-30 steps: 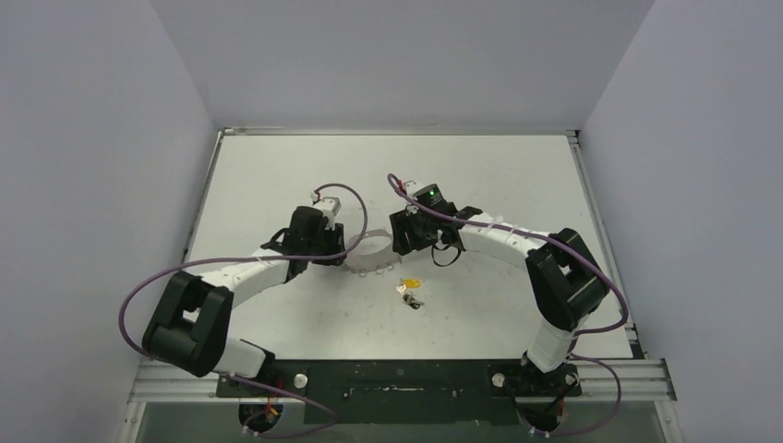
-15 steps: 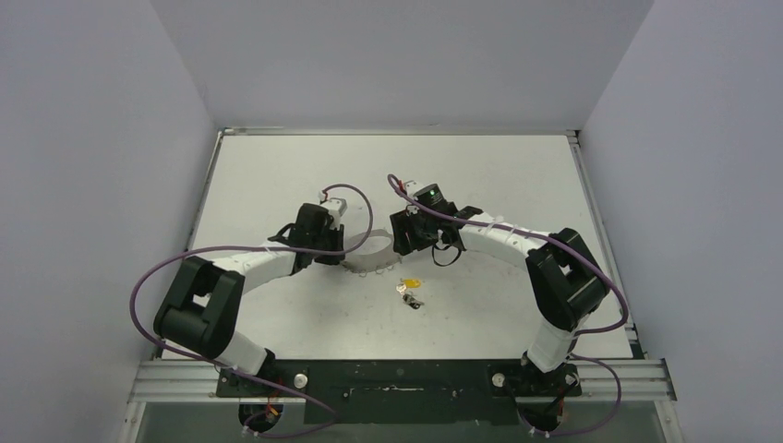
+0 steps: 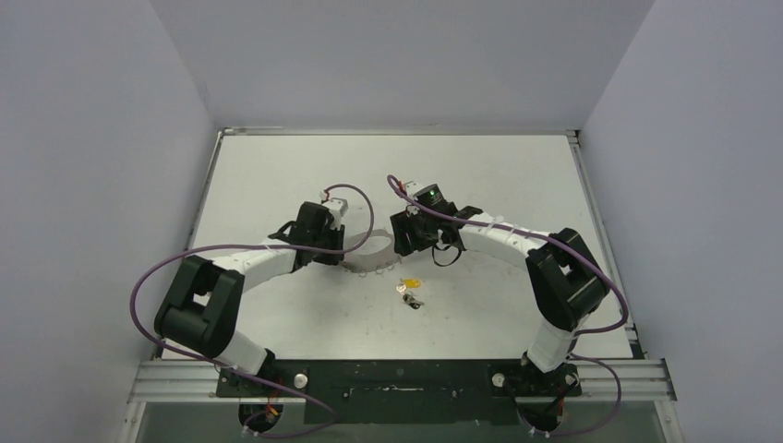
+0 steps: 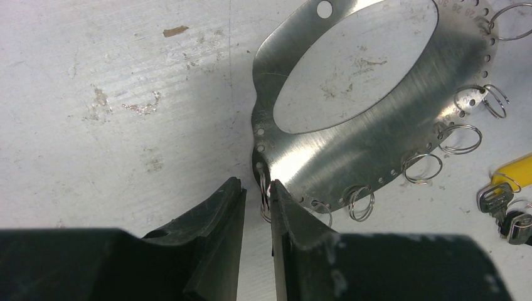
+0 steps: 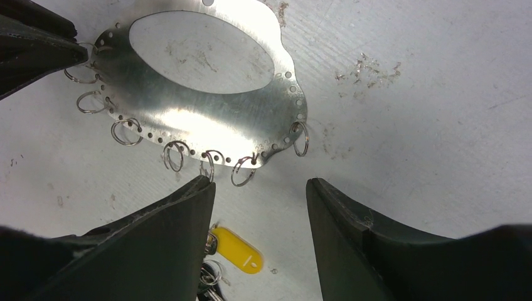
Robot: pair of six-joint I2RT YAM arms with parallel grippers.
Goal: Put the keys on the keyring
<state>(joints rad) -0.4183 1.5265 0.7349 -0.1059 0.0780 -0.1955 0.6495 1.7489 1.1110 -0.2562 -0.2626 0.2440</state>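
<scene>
The keyring (image 4: 376,125) is a flat silvery plate with an oval hole and small wire rings along its edge, lying mid-table (image 3: 369,254) and also in the right wrist view (image 5: 207,119). My left gripper (image 4: 257,188) is at its left end (image 3: 343,253), jaws narrowed around one upright ring (image 4: 264,194). That ring touches the right finger, and a sliver of table shows beside the left finger. The keys (image 3: 410,291), with a yellow tag (image 5: 238,248) and a black head (image 4: 517,226), lie loose just in front of the plate. My right gripper (image 5: 260,185) hovers open at the plate's right end.
The white tabletop (image 3: 517,175) is scuffed and walled on three sides. Purple cables (image 3: 355,198) loop over both arms. In the right wrist view my left finger partly hides the keys.
My left arm has reached in toward the plate and its jaws have narrowed around a ring at the plate's left end. The plate shifted slightly. The right arm and keys stayed put.
</scene>
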